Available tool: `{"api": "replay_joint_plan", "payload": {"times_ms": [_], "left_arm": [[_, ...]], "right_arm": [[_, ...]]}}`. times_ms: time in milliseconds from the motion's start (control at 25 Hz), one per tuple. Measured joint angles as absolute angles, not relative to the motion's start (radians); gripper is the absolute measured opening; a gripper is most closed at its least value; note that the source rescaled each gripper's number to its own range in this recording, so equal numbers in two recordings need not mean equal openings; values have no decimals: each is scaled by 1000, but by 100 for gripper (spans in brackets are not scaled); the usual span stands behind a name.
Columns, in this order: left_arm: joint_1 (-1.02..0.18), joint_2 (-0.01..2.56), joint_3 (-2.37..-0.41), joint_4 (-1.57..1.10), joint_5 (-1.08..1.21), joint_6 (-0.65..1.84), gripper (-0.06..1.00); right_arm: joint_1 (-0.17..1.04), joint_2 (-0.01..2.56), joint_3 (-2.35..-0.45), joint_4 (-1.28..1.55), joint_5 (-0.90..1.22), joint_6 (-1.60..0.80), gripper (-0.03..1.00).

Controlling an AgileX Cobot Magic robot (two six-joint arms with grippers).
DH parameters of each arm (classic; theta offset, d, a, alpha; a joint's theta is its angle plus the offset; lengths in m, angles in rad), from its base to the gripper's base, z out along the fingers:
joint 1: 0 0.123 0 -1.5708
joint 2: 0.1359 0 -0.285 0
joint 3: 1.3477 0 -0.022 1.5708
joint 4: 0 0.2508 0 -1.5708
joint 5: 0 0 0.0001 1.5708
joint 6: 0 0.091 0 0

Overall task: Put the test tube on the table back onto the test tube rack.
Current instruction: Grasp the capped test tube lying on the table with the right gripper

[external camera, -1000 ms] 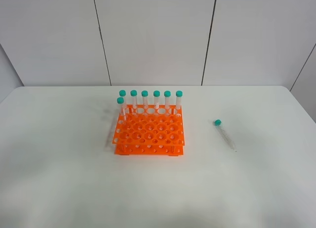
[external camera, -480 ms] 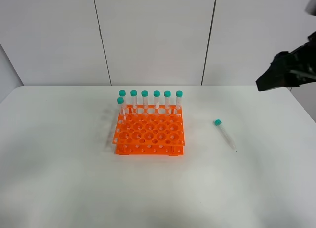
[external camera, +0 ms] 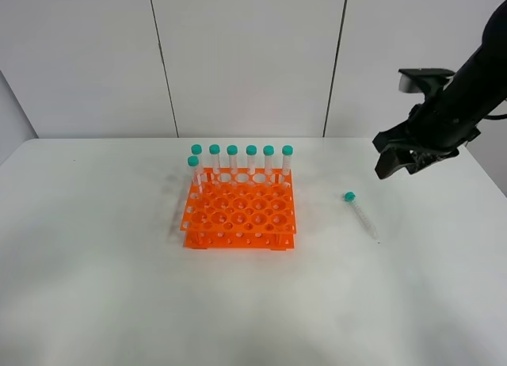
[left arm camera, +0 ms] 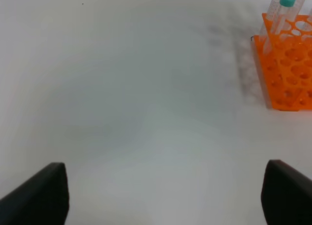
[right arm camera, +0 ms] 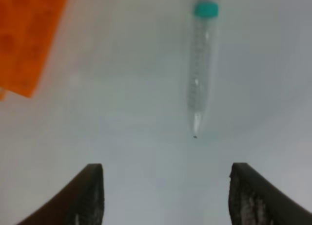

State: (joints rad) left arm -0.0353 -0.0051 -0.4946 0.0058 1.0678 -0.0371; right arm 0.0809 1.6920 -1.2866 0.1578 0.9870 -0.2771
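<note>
1. Now, my right arm reaches in above the worktop (external camera: 119, 287) from its far right side, sloping downward, with the wrist angled so that my right gripper (external camera: 396, 166) points down at the surface.
2. My right gripper is released: in the right wrist view (right arm camera: 168, 196) its two dark fingers (right arm camera: 90, 196) stand wide apart with only bare worktop between them, and nothing is grasped.
3. The test tube (external camera: 361, 215) lies flat on the worktop below and just ahead of this gripper, apart from it. Its pointed tip faces the gripper and its teal cap (right arm camera: 205, 9) is at the far end.
4. The tube lies nearly in line with the gap between my fingers, a little towards one of them.
5. The test tube rack (external camera: 239, 215) stands well off to the side of my right gripper, towards my left arm, with seven capped tubes (external camera: 242, 160) upright along its back and one corner.
6. My left gripper (left arm camera: 165, 200) is also released and empty, fingers spread over bare worktop, with a corner of the rack (left arm camera: 287, 74) ahead of it and off to one side.
</note>
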Motion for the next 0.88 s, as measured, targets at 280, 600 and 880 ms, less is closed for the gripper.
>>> {"api": "replay_joint_plan", "payload": {"times_ms": [280,600,880], "left_arm": [[-35,-5,-495,6,1068,-37,83],[-35,-5,-495,6,1068,-37,83],[-35,-5,-495,6,1068,-37,83]], "right_arm": [[81,1801,-1287,114,941,-258,52],[81,1898,-1287,69,920,-216,52],[81,1967,-1287,69,855,-216,52]]}}
